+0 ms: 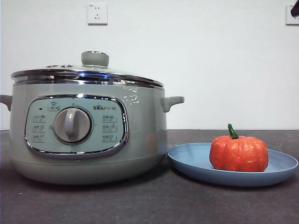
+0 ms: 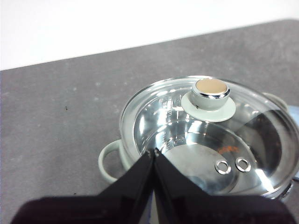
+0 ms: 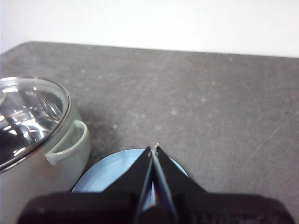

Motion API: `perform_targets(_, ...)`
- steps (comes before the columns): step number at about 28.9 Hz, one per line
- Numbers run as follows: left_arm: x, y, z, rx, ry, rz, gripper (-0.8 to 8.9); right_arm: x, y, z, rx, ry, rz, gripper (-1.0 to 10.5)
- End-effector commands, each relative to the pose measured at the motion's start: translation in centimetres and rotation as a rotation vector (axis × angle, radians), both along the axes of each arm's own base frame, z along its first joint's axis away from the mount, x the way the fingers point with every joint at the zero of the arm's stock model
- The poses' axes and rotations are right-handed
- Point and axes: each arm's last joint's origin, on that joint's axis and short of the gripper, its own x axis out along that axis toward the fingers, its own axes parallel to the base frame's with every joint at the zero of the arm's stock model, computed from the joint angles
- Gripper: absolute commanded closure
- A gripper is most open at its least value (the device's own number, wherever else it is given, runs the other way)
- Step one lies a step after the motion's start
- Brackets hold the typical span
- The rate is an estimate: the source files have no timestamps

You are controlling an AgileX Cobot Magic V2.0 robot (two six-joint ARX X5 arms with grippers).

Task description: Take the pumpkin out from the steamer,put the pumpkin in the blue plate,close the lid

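Observation:
The sage-green steamer (image 1: 88,135) stands on the left of the dark table with its glass lid (image 1: 88,74) resting closed on it, the green knob (image 1: 95,59) on top. The orange pumpkin (image 1: 238,153) sits upright in the blue plate (image 1: 191,161) to the steamer's right. My left gripper (image 2: 154,151) is shut and empty, held above the lid (image 2: 210,135). My right gripper (image 3: 154,148) is shut and empty, held above the plate (image 3: 110,170), beside the steamer's handle (image 3: 70,142). The pumpkin is hidden in the left wrist view and mostly hidden in the right one.
A black arm tip (image 1: 295,8) shows at the top right corner of the front view. Two wall sockets (image 1: 97,13) are on the white wall behind. The dark table (image 1: 149,205) extends in front of the steamer and plate.

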Motion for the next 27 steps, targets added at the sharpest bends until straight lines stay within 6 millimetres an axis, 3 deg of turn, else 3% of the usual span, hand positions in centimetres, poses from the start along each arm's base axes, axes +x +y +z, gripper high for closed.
perform_targets(1, -0.2, 0.1, 0.1, -0.023, -0.008, 0.006, 8.16, 0.2, 0.1, -0.2, 0.015, 0.002, -0.008, 9.6)
perform_targets(19, -0.3, 0.1, 0.0, -0.018, 0.003, 0.003, 8.17, 0.1, 0.0, -1.1, 0.001, 0.101, -0.017, 9.6)
perform_targets(22, -1.4, 1.2, -0.1, 0.053, -0.029, 0.032, 8.17, 0.1, 0.0, -1.2, -0.003, 0.11, -0.017, 9.6)
perform_targets(27, -3.0, 3.0, -1.3, 0.007, -0.15, 0.187, 8.17, 0.0, 0.0, -1.3, -0.01, 0.125, -0.018, 9.6)
